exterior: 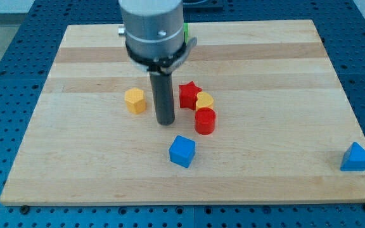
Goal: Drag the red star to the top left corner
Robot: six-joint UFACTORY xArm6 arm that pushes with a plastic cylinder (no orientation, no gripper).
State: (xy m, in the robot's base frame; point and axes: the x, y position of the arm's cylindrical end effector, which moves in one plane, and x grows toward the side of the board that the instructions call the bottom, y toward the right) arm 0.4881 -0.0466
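The red star [187, 94] lies near the middle of the wooden board [75, 158]. A yellow heart-shaped block [204, 101] touches its lower right side, and a red cylinder [204, 121] sits just below that. My tip [165, 121] rests on the board just left of the red star and a little below it, with a small gap between the rod and the star. A yellow hexagon block [134, 100] lies to the left of the rod.
A blue cube [182, 151] lies below my tip. A blue triangular block [357, 158] sits near the board's bottom right corner. A green block [186, 30] peeks out behind the arm body at the top edge.
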